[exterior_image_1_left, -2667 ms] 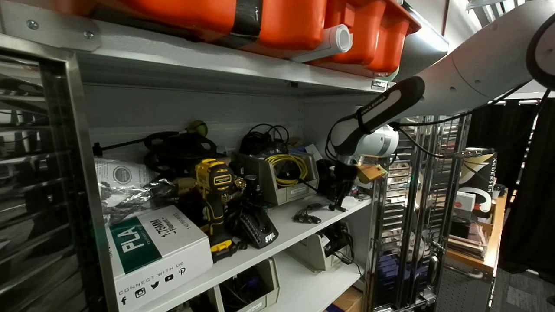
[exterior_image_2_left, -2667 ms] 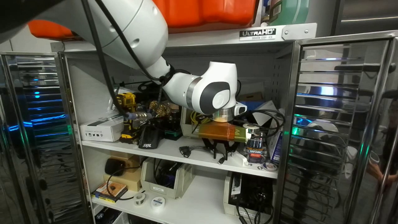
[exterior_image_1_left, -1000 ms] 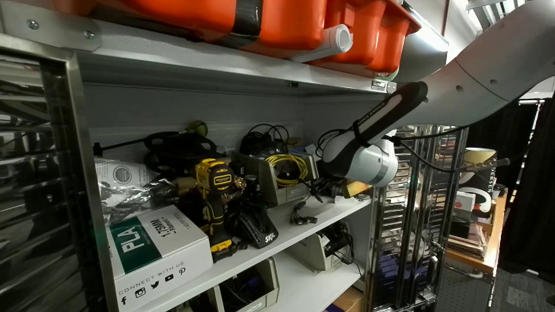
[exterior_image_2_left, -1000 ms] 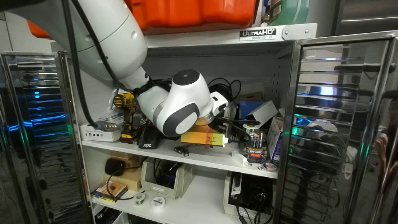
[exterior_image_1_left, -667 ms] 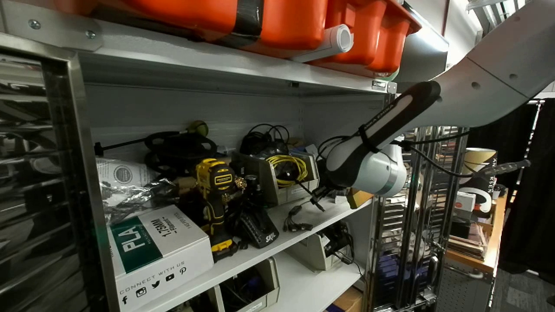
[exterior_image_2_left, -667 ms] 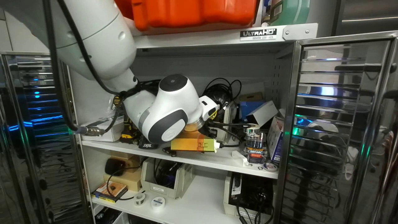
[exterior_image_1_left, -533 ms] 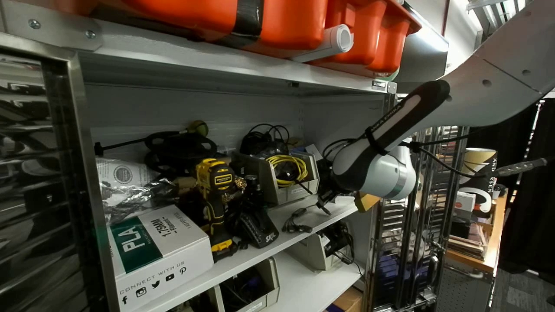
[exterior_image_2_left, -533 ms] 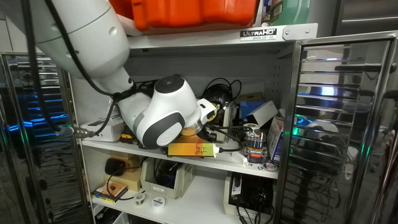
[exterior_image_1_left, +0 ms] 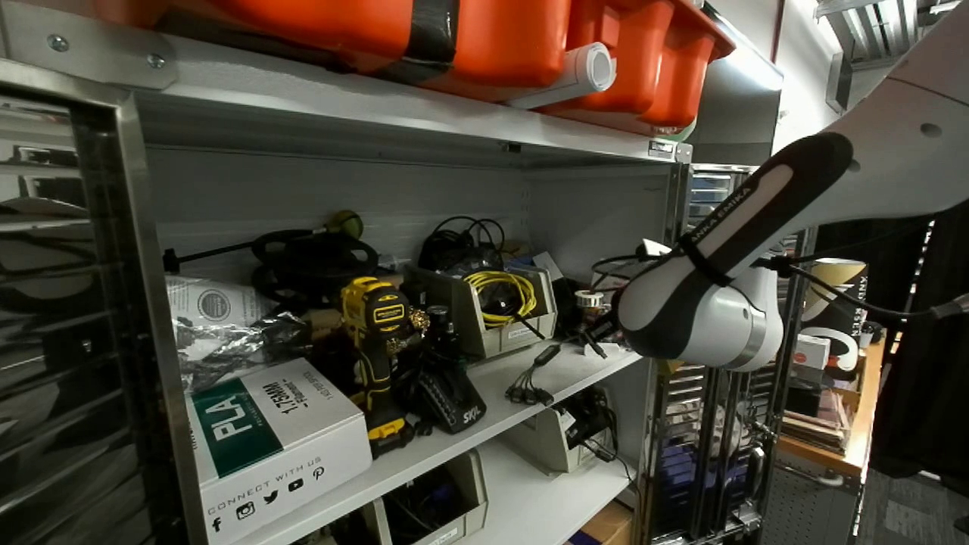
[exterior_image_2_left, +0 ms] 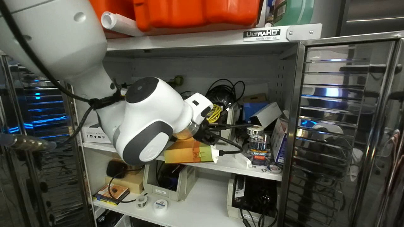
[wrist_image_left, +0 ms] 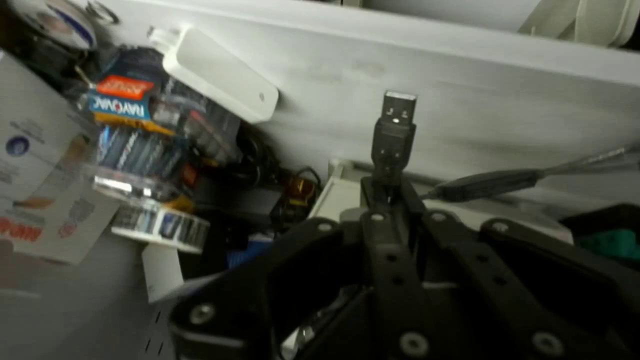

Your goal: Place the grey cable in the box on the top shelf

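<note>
Pre-placement handling and inventory

The Robotiq gripper (wrist_image_left: 391, 194) is clamped on the grey cable (exterior_image_1_left: 546, 354) at its plug end. In the wrist view the USB-A plug (wrist_image_left: 394, 140) projects past the gripper at 12 o'clock; the cable's moulded body (wrist_image_left: 484, 185) lies at 3 o'clock. In an exterior view the cable runs from the gripper toward 8 o'clock, its connector cluster (exterior_image_1_left: 529, 394) near the front edge of the upper inside shelf (exterior_image_1_left: 496, 390); contact cannot be confirmed. The grey bin (exterior_image_1_left: 500, 343), the probable target, stands at 11 o'clock from the cable.

Handling: expect a light load. The thin leads are likely limp and will trail; the moulded parts should be stiff and take firm pressure; the metal plug shell may slip. Take hold across the flat faces of the plug housing, or at the moulded body. The cluster could snag on the bin's front wall.

Count: grey cable, 1; USB-A plug in view, 1; grey bin, 1; yellow coiled cable (exterior_image_2_left: 215, 114) inside it, 1; lower bins (exterior_image_2_left: 164, 194) on the lower shelf (exterior_image_2_left: 202, 205), 2; cordless drill (exterior_image_1_left: 374, 354), 1; SKIL charger (exterior_image_1_left: 454, 397), 1; PLA filament box (exterior_image_1_left: 280, 431), 1. Smaller connectors: too small to count.
</note>
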`<state>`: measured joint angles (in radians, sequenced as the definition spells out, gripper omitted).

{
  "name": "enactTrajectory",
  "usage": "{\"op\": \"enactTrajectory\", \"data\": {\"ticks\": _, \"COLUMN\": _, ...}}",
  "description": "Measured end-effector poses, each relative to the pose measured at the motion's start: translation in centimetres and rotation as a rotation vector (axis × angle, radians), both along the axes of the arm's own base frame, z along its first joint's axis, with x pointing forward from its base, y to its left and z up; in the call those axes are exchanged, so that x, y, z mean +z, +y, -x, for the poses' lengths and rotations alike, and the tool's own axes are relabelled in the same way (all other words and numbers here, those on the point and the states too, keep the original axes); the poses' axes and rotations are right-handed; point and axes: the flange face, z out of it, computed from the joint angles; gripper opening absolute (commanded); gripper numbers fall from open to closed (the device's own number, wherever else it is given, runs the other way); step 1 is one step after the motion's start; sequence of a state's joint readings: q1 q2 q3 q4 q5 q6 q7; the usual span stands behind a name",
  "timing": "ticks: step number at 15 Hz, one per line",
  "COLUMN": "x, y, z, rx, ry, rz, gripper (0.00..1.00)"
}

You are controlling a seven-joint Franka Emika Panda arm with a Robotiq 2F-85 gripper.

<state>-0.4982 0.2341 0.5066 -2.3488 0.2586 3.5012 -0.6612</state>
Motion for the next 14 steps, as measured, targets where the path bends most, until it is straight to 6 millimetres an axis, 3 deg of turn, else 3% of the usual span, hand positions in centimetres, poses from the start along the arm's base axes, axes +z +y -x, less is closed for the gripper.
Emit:
{"op": "enactTrajectory", "data": {"ticks": 5, "x": 4.0, "y": 2.2, "z": 0.1, "rx": 0.021, "ry": -0.229, "rz": -0.038, "gripper": 0.09}}
{"op": "enactTrajectory", "data": {"ticks": 11, "x": 7.0, "y": 0.1, "z": -0.6, "rx": -0.011, "ry": -0.431, "rz": -0.077, "gripper": 0.09}}
{"op": "enactTrajectory", "data": {"ticks": 14, "x": 8.3, "y": 0.4, "z": -0.8, "rx": -0.009, "ry": -0.496, "rz": -0.127, "gripper": 0.09}}
